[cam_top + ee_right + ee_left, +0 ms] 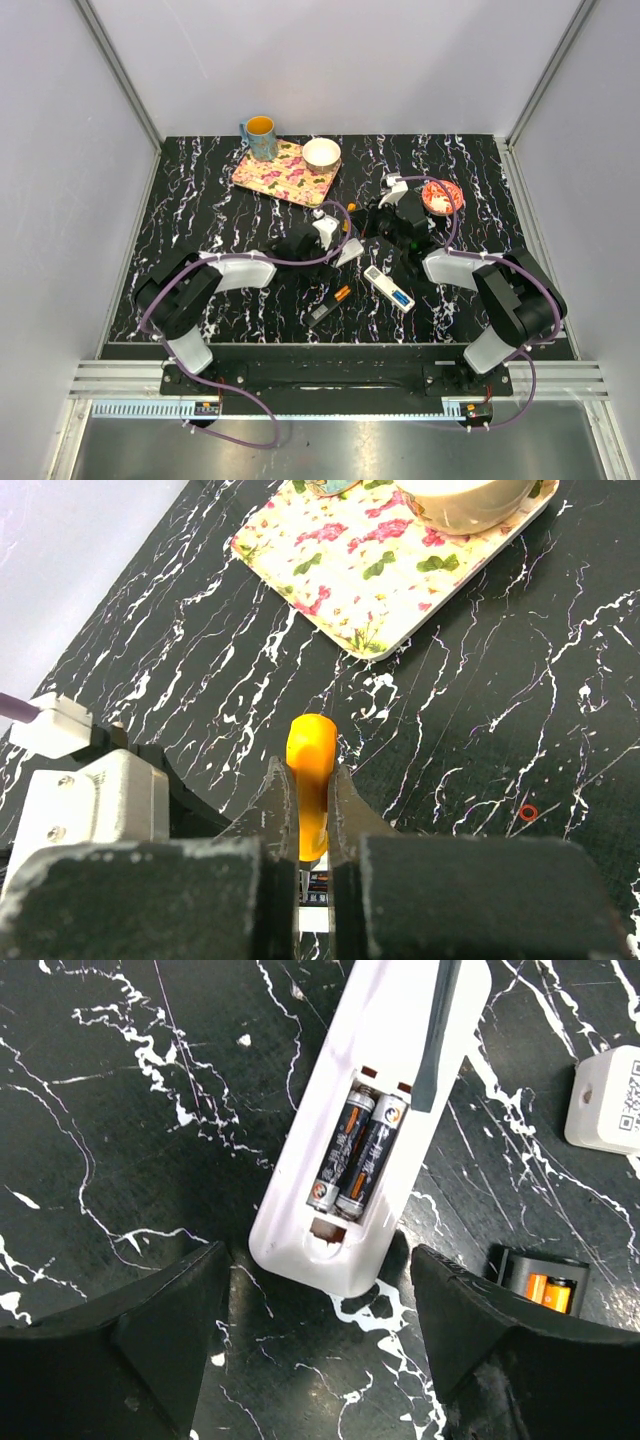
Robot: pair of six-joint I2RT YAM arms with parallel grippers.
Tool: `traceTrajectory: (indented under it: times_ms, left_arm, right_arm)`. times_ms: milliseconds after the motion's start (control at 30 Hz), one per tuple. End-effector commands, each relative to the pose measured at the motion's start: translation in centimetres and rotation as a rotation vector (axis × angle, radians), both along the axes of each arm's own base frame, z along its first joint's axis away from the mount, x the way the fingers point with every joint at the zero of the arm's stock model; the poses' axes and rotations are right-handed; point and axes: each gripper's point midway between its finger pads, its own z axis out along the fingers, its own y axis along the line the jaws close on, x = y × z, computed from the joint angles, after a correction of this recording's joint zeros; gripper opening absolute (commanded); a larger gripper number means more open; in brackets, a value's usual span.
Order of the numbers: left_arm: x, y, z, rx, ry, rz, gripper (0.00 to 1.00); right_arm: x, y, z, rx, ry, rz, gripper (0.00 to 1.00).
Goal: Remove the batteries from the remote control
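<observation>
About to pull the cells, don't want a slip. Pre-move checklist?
1. Cover: off the remote, ok.
2. Cells: two batteries seated in the bay, ok.
3. Access: not ok, a dark strip overlaps the bay's far corner.
4. Clearance: left gripper open at the remote's near end, ok.
5. Grip: right gripper shut on orange object, ok.
6. That object's lower end: cannot tell.

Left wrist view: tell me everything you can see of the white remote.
The remote is a white, plastic-looking slab lying flat, back up, on the black marbled table. Its cover is off, and the open bay holds two dark batteries side by side. A dark grey strip crosses its far end and reaches the bay's edge. Its near end sits between the fingers of the open left tool, apparently clear of both.
</observation>
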Motion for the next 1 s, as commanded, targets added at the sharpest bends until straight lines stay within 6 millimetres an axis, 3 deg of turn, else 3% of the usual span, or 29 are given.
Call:
traceTrajectory:
  times_ms: [0,100,133,267,600,967]
  left_arm:
    - [0.3,0.7,-1.8,0.090,0.039,-0.027,0.78]
    - [0.4,0.8,-2.2,0.100,0.039,-0.038,0.73]
    - [0.4,0.7,-2.2,0.096,0.038,-0.041,0.65]
    - [-0.1,0.3,-2.4,0.062,0.050,-0.068,0.52]
    - [-0.8,0.1,-2.1,0.037,0.066,-0.082,0.44]
    - [-1.3,0.0,-2.4,0.024,0.086,-0.080,0.43]
  right_arm:
    - [0.6,1.1,3.1,0.050,-0.087,0.023,0.00]
    - [0.6,1.1,2.7,0.047,-0.081,0.025,0.00]
    - [0.6,1.1,2.6,0.045,-0.079,0.025,0.00]
    - [0.6,1.1,1.8,0.041,-0.065,0.021,0.00]
    - [1.7,0.1,0.3,0.002,-0.044,-0.064,0.00]
    - [2.2,-0.2,-1.4,-0.066,-0.052,-0.143,0.00]
